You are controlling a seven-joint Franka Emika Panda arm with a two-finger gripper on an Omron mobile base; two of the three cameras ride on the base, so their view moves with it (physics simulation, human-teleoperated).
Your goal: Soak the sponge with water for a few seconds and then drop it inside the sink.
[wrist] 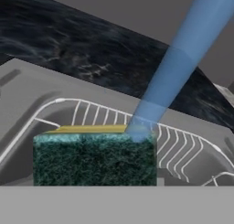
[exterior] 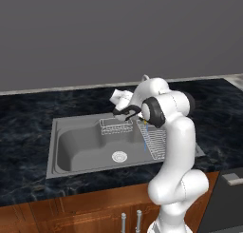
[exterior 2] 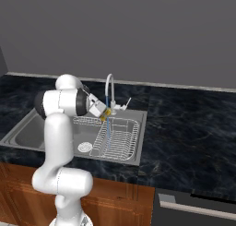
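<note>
The sponge fills the lower part of the hand view, dark green face toward the camera and a yellow edge behind it. My gripper is shut on the sponge, holding it under the curved faucet above the right part of the sink. The blue water comes down and strikes the sponge's far right corner. Below it the water runs on into the wire rack. In the left base view the sponge is a small yellow spot beside my forearm, with the water under it.
A wire dish rack lies in the sink's right side, directly below the sponge. A small wire basket hangs at the sink's back wall. The round drain sits mid-basin. Dark marble counter surrounds the sink.
</note>
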